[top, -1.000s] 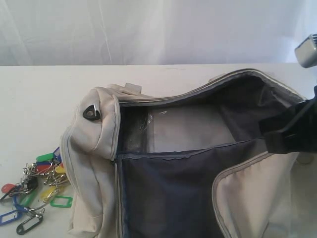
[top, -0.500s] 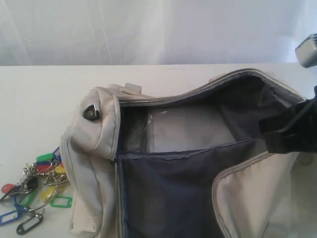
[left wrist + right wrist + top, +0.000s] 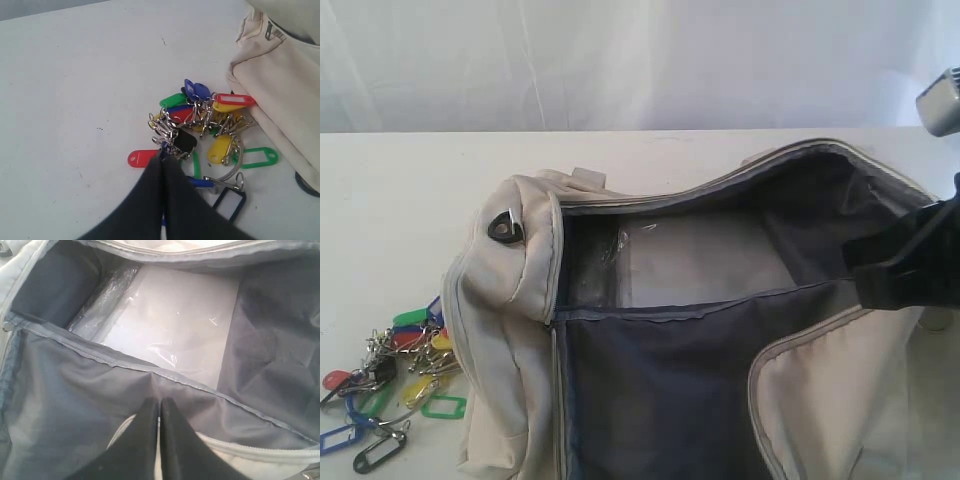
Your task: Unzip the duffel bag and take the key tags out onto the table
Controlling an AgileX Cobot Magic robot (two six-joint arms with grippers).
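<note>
The key tags [image 3: 390, 385] are found on the table [image 3: 400, 180], just beside the left end of the bag [image 3: 510, 300], with the nearest tags almost touching its fabric. The bunch is spread loosely: red, green, yellow, blue and black tags tangled with metal rings. In the left wrist view the left claw [image 3: 161, 159] is seen closed, its two fingers pressed together right over the bunch on the side away from the bag. Whether a ring is pinched between the tips or nothing is held cannot be told from this angle.

The bag is unzipped and its mouth is spread wide. A black D-ring [image 3: 504, 227] is fixed at the bag's left end. Only grey lining and a flat clear plastic sheet [image 3: 175, 315] on the bag's floor can be made out inside, and no tags are seen there. At the right end of the bag the right claw [image 3: 159, 401] is closed on nothing, and the mouth stays open by itself.

The task is judged nearly complete, with release and retreat as the step in hand. If a ring is caught, the left fingers should be parted before any lift, so that the bunch is not dragged across the table or back against the bag. The left arm is best raised straight up, clear of the rings. The right arm should be drawn back only after that, and gently, so that the bag's side is not pushed onto the tags.
</note>
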